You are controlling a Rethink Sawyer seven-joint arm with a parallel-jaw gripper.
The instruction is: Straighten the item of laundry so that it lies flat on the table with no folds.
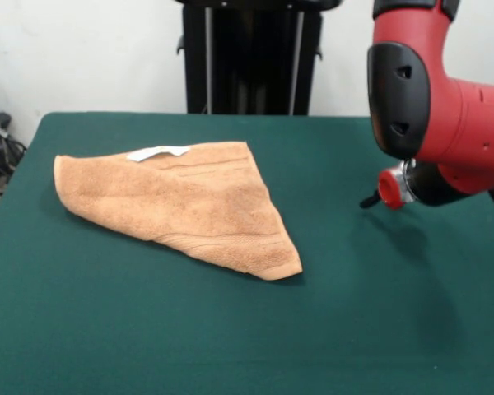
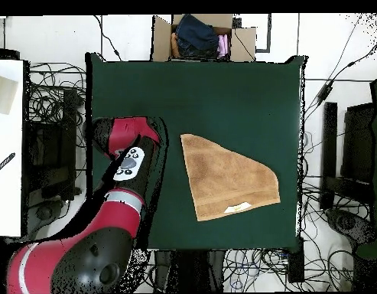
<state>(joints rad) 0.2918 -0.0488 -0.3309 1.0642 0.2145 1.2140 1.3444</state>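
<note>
The towel lies on the dark green table, folded over into a rough triangle rather than spread flat. In the overhead view it sits a little toward four o'clock of the table's middle: one corner points to about ten o'clock, a rounded corner to three o'clock, and the third to six o'clock. Its small white label shows near the six o'clock edge. In the front view the label lies on the top edge of the cloth, and hemmed bands run across the folded upper layer.

The red and black arm reaches over the nine o'clock side of the table in the overhead view, well apart from the towel, with nothing between them but bare felt. The arm's bulk hides the hand in the overhead view, but the front view shows it low over the bare felt and empty, though I cannot tell how far it is open.

Beyond the table's twelve o'clock edge in the overhead view stands an open cardboard box holding bundled clothing, dark blue with a bit of pink at one side.
</note>
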